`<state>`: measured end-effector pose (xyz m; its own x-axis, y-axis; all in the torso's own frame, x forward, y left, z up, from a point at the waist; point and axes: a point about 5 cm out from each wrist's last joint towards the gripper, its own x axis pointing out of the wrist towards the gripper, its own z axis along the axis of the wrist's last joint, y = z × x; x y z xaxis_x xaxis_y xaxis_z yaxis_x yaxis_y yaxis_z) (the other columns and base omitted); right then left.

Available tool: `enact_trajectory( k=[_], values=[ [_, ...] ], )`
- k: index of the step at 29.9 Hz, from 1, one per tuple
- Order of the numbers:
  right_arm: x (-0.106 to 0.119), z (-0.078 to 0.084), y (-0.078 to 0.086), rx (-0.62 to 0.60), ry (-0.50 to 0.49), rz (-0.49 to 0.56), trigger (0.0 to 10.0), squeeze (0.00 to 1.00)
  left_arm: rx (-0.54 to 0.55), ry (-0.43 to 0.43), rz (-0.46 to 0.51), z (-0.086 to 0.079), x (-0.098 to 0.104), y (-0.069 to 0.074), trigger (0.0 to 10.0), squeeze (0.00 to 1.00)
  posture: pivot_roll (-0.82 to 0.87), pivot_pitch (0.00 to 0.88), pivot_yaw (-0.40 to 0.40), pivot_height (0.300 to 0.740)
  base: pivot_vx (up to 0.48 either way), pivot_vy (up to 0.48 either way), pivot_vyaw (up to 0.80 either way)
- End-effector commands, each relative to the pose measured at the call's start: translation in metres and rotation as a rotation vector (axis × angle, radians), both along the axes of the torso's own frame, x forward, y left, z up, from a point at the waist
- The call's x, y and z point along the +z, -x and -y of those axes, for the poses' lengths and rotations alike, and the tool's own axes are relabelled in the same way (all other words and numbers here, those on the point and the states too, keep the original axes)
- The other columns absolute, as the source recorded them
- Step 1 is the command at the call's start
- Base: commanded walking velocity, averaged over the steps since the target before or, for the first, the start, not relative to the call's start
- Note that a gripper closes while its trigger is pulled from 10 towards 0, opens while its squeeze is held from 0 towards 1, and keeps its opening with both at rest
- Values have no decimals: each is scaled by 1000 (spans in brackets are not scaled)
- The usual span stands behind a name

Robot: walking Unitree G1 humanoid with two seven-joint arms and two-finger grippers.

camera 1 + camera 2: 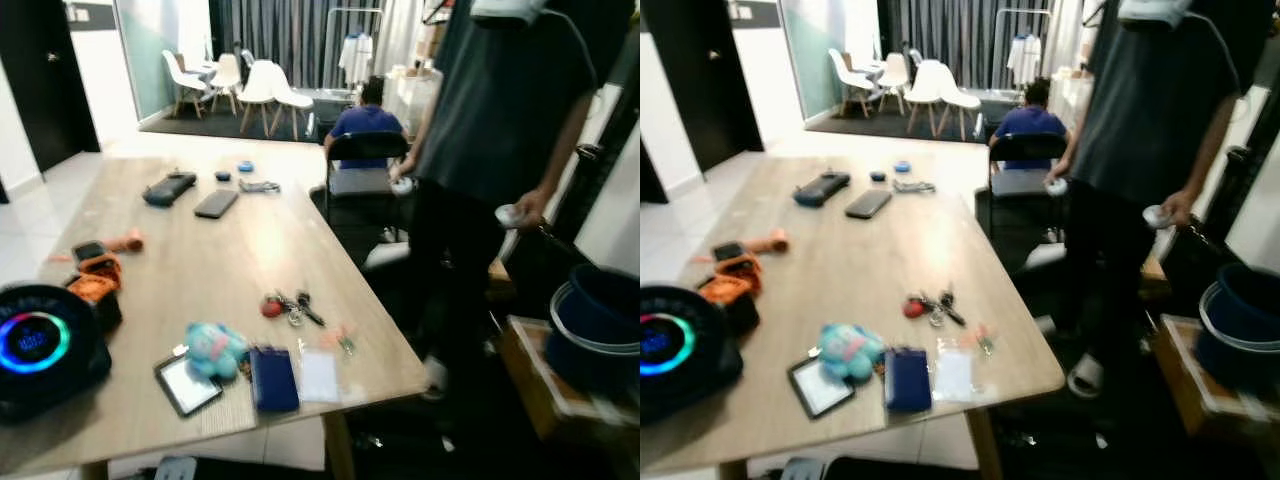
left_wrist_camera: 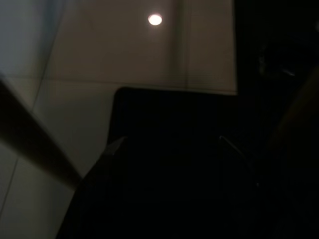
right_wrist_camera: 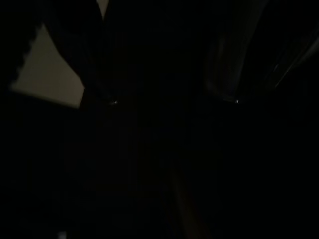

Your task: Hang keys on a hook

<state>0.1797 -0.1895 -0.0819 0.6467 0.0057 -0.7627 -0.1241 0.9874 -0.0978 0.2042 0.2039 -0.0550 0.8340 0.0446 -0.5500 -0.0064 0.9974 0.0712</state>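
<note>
Both arms hang idle below the desk point(image 1: 230, 250), and their wrist views are very dark. The left wrist view makes out pale floor tiles point(image 2: 149, 55) with one bright spot of reflected light; the right one shows little but a pale patch at one edge. How far the fingers of the left gripper or the right gripper are open cannot be told, nor whether they hold anything.

The keys point(image 1: 292, 305) lie on the wooden desk near its right edge, a red tag at their left end. Just nearer the robot lie a dark blue wallet point(image 1: 273, 378), a white card point(image 1: 319, 376) beside it, a blue plush toy point(image 1: 213, 348) and a small tablet point(image 1: 187, 385). At the left edge stands a round black speaker point(image 1: 38, 345) with a glowing ring (its display looks like digits, but is too blurred to read). A phone point(image 1: 216, 203) lies at the far end.

A person in a dark shirt point(image 1: 505, 110) stands right of the desk, each hand holding a white controller point(image 1: 508, 215). No writing is legible anywhere.
</note>
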Motion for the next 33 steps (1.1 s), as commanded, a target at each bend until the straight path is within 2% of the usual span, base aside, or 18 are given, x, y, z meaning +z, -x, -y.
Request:
enact_trajectory(
  k=[1,12,17,19,20,21,23,24,26,27,29,33],
  values=[
    [-2,1,5,-2,0,-17,10000,0,3,-1,-49,-2,-7,10,10000,0,75,27,-47,740,0,0,0],
    [-1,3,2,-1,0,-10,10000,0,7,1,-47,-2,-7,10,10000,0,75,25,-46,740,0,0,0],
    [4,0,-4,16,-30,52,10000,0,4,11,12,-2,-2,8,10000,0,74,34,-42,740,0,0,0],
    [6,1,-7,23,-27,73,10000,0,-11,36,42,0,0,7,10000,0,74,36,-42,740,0,0,0],
    [9,5,-9,28,-9,100,10000,0,-53,59,94,4,5,5,10000,0,73,37,-42,740,0,0,0],
    [9,5,-9,28,-9,100,10000,0,-53,59,94,4,5,5,10000,0,73,37,-42,740,0,0,0],
    [20,22,-18,-15,55,200,10000,0,-134,93,197,10,14,5,10000,0,72,42,-44,740,0,0,0],
    [20,22,-18,-15,55,200,10000,0,-134,93,197,10,14,5,10000,0,72,42,-44,740,0,0,0],
    [35,43,-28,-94,134,322,10000,0,-197,102,265,13,21,5,10000,0,68,44,-44,740,0,0,0],
    [35,43,-28,-94,134,322,10000,0,-197,102,265,13,21,5,10000,0,68,44,-44,740,0,0,0],
    [52,65,-36,-180,180,441,10000,0,-280,108,317,15,29,7,10000,0,54,47,-41,740,0,0,0],
    [72,85,-38,-243,234,579,10000,0,-406,105,371,18,36,13,10000,0,44,54,-41,740,0,0,0]
  ],
)
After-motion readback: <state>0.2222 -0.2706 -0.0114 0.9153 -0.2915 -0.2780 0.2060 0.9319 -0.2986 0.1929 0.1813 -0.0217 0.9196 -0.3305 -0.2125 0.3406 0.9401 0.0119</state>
